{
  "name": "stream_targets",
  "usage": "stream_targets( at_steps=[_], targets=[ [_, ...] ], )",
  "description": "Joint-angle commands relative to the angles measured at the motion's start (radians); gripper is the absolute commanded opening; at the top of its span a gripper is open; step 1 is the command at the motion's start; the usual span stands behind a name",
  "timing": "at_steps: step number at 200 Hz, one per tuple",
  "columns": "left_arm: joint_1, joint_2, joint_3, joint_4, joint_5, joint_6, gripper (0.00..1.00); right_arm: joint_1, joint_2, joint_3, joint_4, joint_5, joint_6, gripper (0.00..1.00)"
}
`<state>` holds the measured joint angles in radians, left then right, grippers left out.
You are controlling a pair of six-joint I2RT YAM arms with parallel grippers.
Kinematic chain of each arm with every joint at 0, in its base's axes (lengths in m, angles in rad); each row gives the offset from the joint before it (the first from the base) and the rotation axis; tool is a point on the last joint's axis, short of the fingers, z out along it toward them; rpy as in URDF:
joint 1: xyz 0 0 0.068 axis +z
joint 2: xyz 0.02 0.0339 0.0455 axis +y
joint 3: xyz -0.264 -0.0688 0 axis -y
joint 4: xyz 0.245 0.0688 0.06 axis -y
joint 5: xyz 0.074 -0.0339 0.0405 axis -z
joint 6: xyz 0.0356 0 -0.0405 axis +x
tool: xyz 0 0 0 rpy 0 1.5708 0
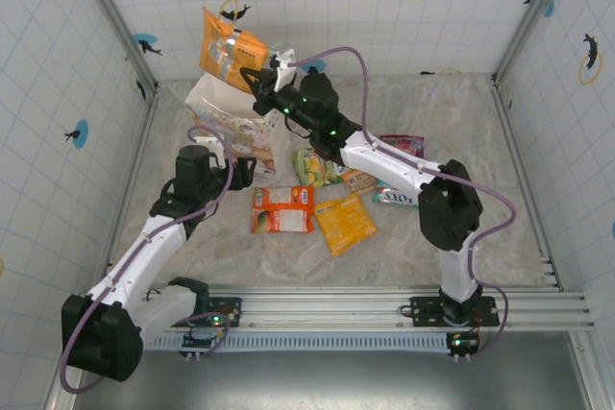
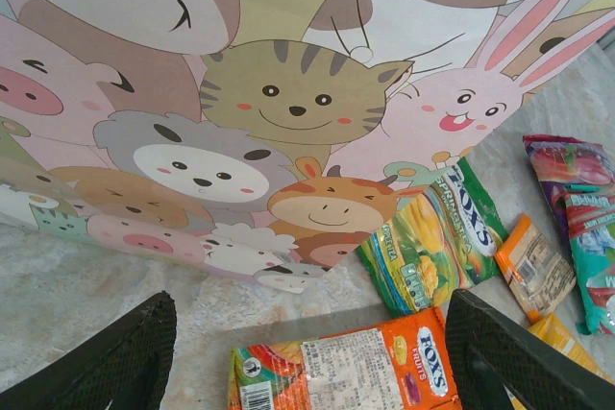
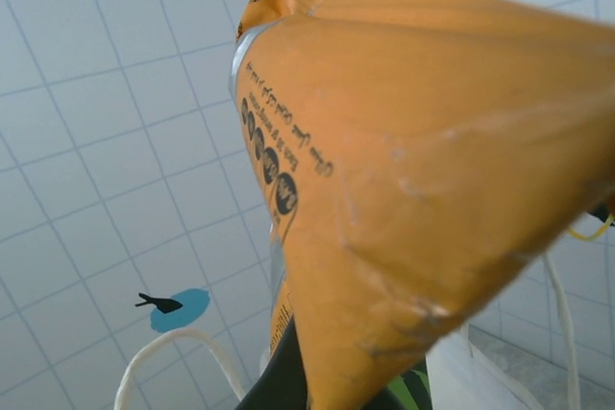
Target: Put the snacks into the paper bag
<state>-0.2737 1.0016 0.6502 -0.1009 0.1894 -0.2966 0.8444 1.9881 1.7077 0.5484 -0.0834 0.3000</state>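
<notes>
**Top external.** Pale marbled surface (image 1: pixel 424 260), boxed in by white tiled walls (image 1: pixel 327 7) with dolphin stickers. Paper bag (image 1: pixel 223 114) upright at back left. Right fingers (image 1: pixel 254 77) pinched shut on a large orange packet (image 1: pixel 229 50), held in the air above the bag's mouth. Left fingers (image 1: pixel 240 175) low, just beside the bag's near side. Loose on the surface: orange Fox's packet (image 1: pixel 282 209), yellow-orange packet (image 1: pixel 345 224), green Fox's packet (image 1: pixel 317 168), pink packet (image 1: pixel 404 145).

**Left wrist.** Left fingers (image 2: pixel 106 362) spread wide, nothing between them; the bag's cartoon-animal print (image 2: pixel 288 103) ahead. Orange Fox's packet (image 2: pixel 346 372) below, green Fox's packet (image 2: pixel 432 237) beside the bag, small orange bar (image 2: pixel 536 266) further right.

**Right wrist.** Large orange packet (image 3: pixel 423 189) up close against the tiled wall (image 3: pixel 96 141); a dark finger (image 3: pixel 279 376) clamps its lower edge. White bag handle (image 3: pixel 192 341) beneath.
</notes>
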Motion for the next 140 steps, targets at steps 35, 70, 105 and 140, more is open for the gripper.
stream_targets(
  at_steps=[35,70,105,140],
  targets=[
    [0.005,-0.016,0.034,-0.019,-0.016,-0.006,0.75,-0.001,0.077,0.076,-0.043,0.011,0.022,0.0],
    [0.006,-0.008,0.035,-0.017,-0.017,-0.007,0.75,-0.001,0.08,0.076,-0.091,0.047,0.028,0.0],
    [0.005,-0.004,0.039,-0.018,-0.019,-0.006,0.75,-0.001,0.075,0.076,-0.128,0.038,0.03,0.16],
    [0.006,-0.003,0.052,-0.024,-0.004,-0.005,0.75,-0.003,0.04,0.076,-0.179,0.033,0.023,0.34]
  ],
)
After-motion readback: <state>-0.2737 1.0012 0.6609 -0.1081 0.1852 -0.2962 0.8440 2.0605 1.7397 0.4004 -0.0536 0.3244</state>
